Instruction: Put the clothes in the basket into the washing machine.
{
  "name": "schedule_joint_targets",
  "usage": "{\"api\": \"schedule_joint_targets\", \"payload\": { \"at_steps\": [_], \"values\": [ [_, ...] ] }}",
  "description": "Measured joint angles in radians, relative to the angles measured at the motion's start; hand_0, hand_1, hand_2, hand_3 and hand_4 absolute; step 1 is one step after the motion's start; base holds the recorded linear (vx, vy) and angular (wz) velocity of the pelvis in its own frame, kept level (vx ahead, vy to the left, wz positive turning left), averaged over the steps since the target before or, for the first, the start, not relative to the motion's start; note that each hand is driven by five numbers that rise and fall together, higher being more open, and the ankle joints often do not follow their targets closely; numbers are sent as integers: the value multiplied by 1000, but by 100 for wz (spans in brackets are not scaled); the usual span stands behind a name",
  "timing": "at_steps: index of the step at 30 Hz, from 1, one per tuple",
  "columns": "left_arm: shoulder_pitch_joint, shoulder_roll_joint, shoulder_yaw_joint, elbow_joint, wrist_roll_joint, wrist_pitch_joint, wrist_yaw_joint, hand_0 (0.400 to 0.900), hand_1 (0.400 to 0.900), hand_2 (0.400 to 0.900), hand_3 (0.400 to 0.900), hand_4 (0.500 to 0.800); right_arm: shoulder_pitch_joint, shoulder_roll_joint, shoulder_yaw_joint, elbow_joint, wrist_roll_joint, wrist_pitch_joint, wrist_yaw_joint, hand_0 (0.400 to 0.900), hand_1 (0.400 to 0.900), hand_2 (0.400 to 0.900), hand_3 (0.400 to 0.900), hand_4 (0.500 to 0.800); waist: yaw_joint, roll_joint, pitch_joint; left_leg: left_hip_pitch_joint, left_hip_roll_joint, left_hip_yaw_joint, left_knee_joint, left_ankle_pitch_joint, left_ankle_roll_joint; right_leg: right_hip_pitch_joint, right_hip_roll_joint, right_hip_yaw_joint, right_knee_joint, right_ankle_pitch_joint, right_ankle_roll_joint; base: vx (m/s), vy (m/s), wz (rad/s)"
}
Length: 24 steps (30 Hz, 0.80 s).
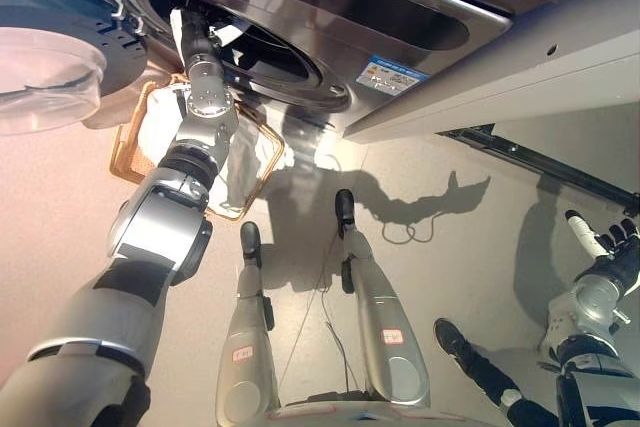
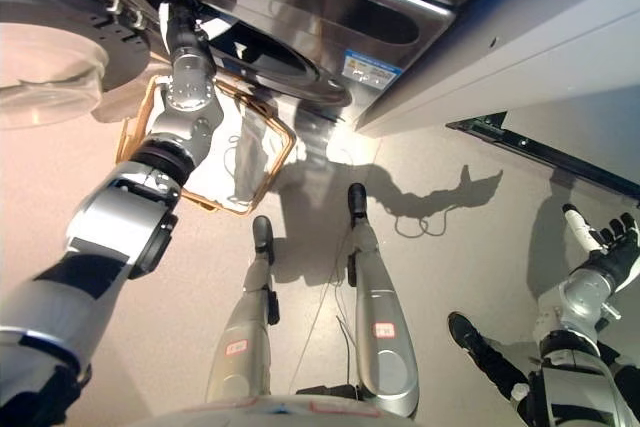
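Washing machine (image 1: pixel 400 27) fills the far side of the view, silver front, round door opening (image 1: pixel 250 42) at far left. Its door (image 1: pixel 50 57) swung open to the left, clear bowl-shaped window facing out.

Left arm stretched far and up; left robot hand (image 1: pixel 192 32) is at the rim of the door opening, reaching into the dark drum. Fingers hidden inside the opening, so cannot tell whether they are open or holding anything.

Basket (image 2: pixel 283 137), woven and tan with a rounded rim, sits on the floor (image 1: pixel 450 247) just below the door opening, partly behind the left forearm. White clothes (image 1: pixel 245 172) lie in it, draped toward its right rim.

Right robot hand (image 2: pixel 610 237) low at far right, well apart from machine and basket, fingers spread and relaxed, holding nothing.

A person's dark shoe (image 1: pixel 455 339) shows on the floor at near right.
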Motion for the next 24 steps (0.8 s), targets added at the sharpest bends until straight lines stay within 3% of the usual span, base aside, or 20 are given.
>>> {"api": "schedule_joint_targets", "payload": {
  "at_steps": [3, 5, 10, 21, 24],
  "values": [
    [97, 2, 14, -45, -7, -4, -26, 900, 900, 900, 900, 800, -14, -4, 0, 14, 0, 12, 15, 900, 900, 900, 900, 800, 2, 5, -5, 49, 1, -6, -4, -1, 1, 59, -1, -10, -11, -2, 0, -5, 69, 11],
    [191, -16, 12, -86, -25, -11, -55, 900, 900, 900, 900, 800, 7, -16, -1, 26, -2, 15, 15, 900, 900, 900, 900, 800, 17, 20, -52, 44, -2, -12, -6, -8, 5, 58, -4, -14, -14, -17, 9, -7, 67, 9],
    [303, -19, 14, -89, -23, -9, -70, 900, 900, 900, 900, 800, 9, -21, -3, 41, -5, 40, 16, 900, 900, 900, 900, 800, 51, 20, -61, 56, -4, -28, 1, -6, 2, 86, -11, -37, -15, -12, 4, 15, 57, 8],
    [643, 28, 11, -308, 72, -13, -118, 900, 900, 900, 900, 800, 18, -23, -14, 167, -93, 108, 44, 900, 900, 900, 900, 800, 123, 15, -96, 274, -5, -42, -24, -27, 22, 357, -15, -77, -106, -24, 18, 56, 14, 9],
    [698, 29, 9, -321, 95, -12, -139, 900, 900, 900, 900, 800, 31, -22, -13, 213, -112, 136, 58, 900, 900, 900, 900, 800, 137, 14, -136, 312, -6, -49, -37, -31, 24, 412, -16, -92, -141, -22, 18, 39, 4, 2]
  ]
}}
